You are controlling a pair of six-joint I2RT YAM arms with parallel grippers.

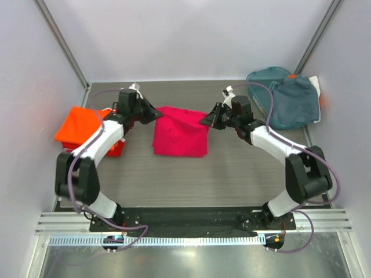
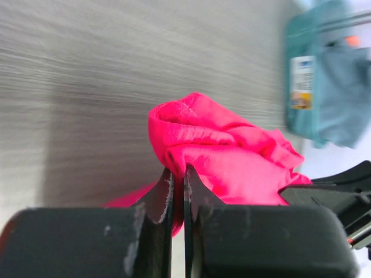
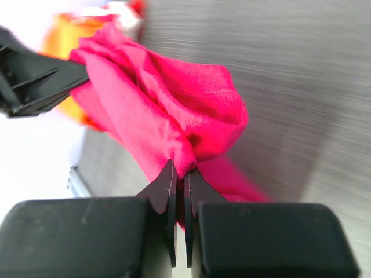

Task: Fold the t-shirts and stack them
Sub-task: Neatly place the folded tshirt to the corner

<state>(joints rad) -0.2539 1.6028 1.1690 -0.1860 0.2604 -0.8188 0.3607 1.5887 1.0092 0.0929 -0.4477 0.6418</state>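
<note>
jaws of both arms are clenched on cloth: the left gripper (image 2: 178,174) pinches the far left corner of the magenta-pink t-shirt (image 1: 181,138), the right gripper (image 3: 179,171) the far right corner, each corner bunched. the shirt's near part lies on the grey table (image 1: 232,179) between the arms. left of it sits the orange t-shirt (image 1: 81,124). far right, a grey-blue t-shirt (image 1: 297,104) drapes over the teal basket (image 1: 264,78).
</note>
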